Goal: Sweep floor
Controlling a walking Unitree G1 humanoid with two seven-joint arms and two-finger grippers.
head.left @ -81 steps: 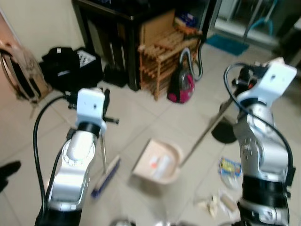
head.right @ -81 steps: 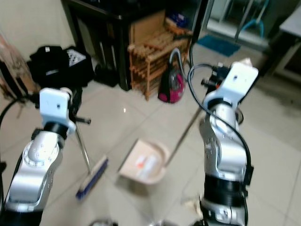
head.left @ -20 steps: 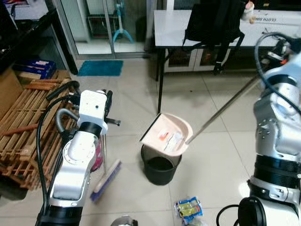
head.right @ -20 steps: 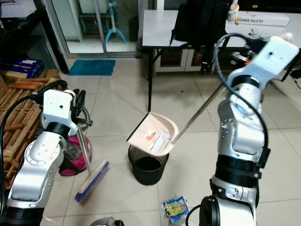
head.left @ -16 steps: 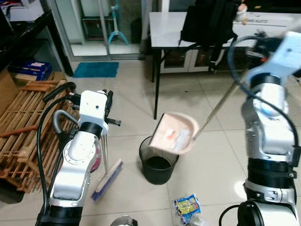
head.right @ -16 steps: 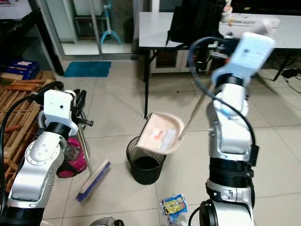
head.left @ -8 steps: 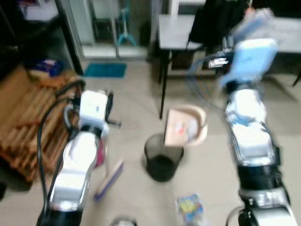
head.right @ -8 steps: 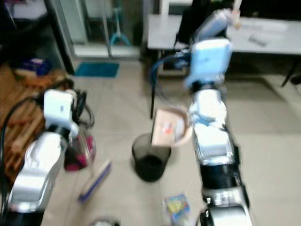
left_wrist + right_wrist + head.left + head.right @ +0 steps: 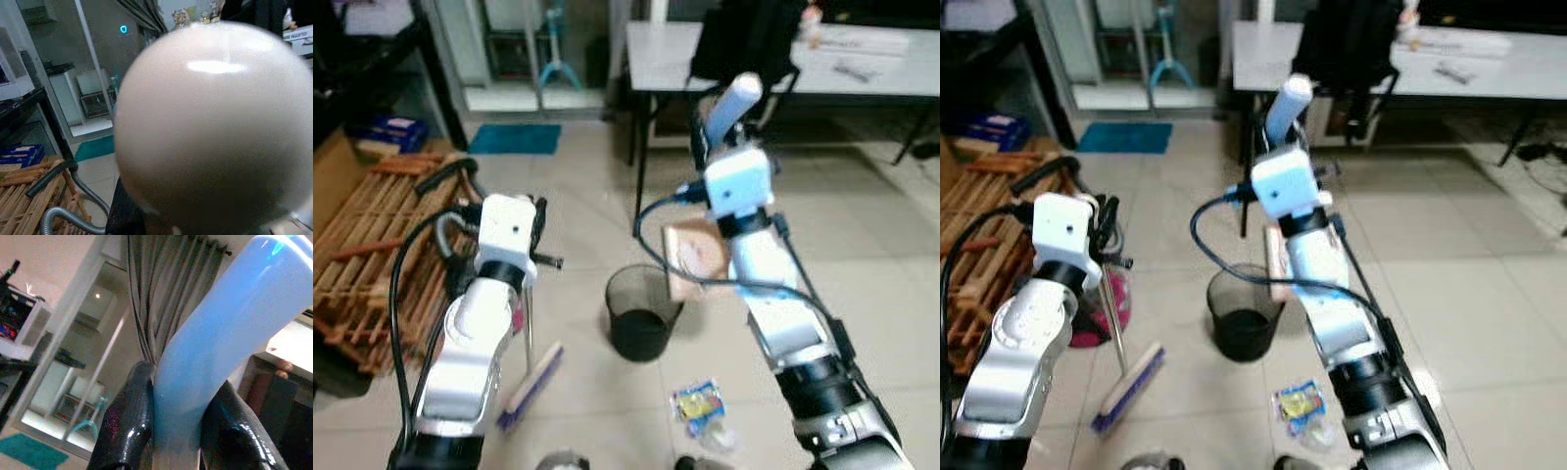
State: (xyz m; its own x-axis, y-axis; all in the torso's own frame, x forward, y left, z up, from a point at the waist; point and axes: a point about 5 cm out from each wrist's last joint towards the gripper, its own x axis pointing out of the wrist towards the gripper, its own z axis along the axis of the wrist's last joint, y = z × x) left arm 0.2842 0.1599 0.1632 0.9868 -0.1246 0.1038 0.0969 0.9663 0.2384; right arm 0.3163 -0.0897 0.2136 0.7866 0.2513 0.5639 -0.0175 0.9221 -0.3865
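Note:
My left gripper (image 9: 536, 217) is shut on the thin metal handle of a broom (image 9: 529, 323). Its blue-bristled brush head (image 9: 530, 387) rests on the tiled floor. In the left wrist view the handle's rounded pale knob (image 9: 205, 107) sits right before the camera. My right gripper (image 9: 178, 431) is shut on the light-blue grip (image 9: 732, 100) of a long-handled dustpan. The beige pan (image 9: 695, 257) stands almost on edge just above a black waste bin (image 9: 641, 313), at its right rim. A colourful snack packet (image 9: 697, 401) lies on the floor in front of the bin.
A wooden rack (image 9: 372, 235) and a grey vacuum hose (image 9: 445, 176) are at the left. A white table (image 9: 822, 49) with a black backpack (image 9: 744, 39) on it stands behind the bin. A blue mat (image 9: 514, 139) lies by the glass door. Open tiles spread to the right.
My right arm has swung in towards the middle, turning the dustpan from a slant to nearly upright over the bin. The broom and left arm have swung to the right.

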